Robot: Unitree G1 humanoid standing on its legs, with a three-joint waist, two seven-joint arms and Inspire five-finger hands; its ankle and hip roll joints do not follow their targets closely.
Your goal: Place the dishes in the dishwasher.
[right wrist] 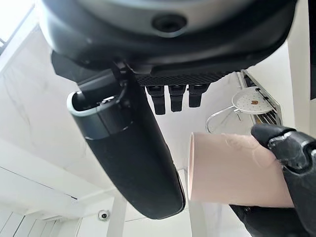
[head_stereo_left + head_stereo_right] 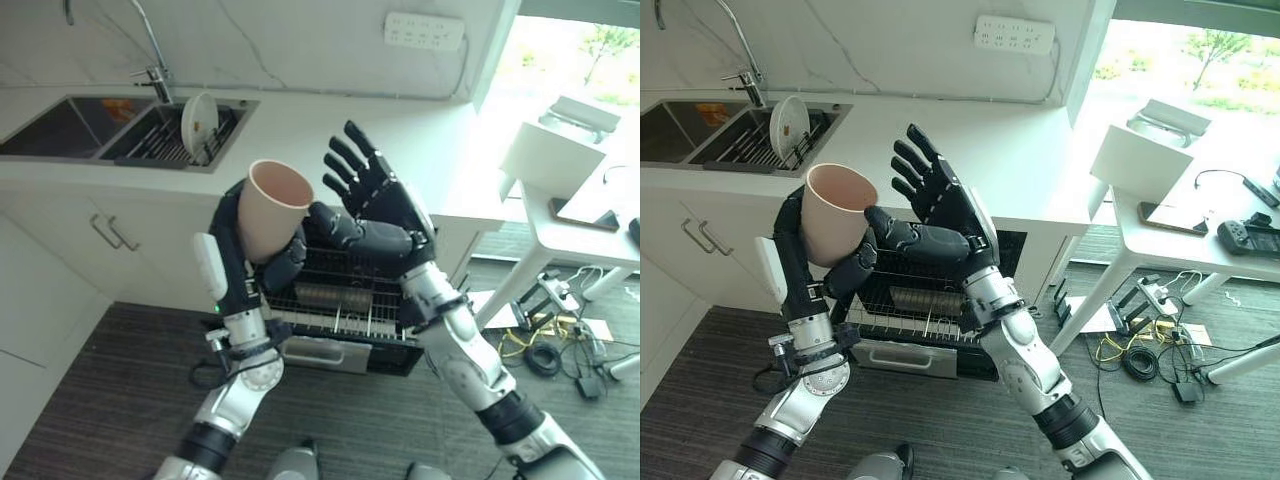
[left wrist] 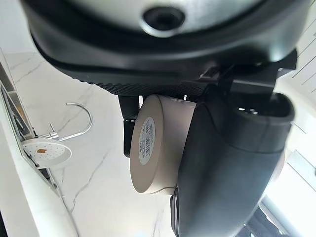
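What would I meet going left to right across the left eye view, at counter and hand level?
Sink → white plate in the rack → beige cup in the left hand → open right hand → white table.

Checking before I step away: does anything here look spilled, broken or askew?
Nothing stands out. The left hand holds the beige cup upright above the pulled-out dishwasher rack, and it looks whole. The right hand is open beside it. A white plate stands on edge in the sink rack.
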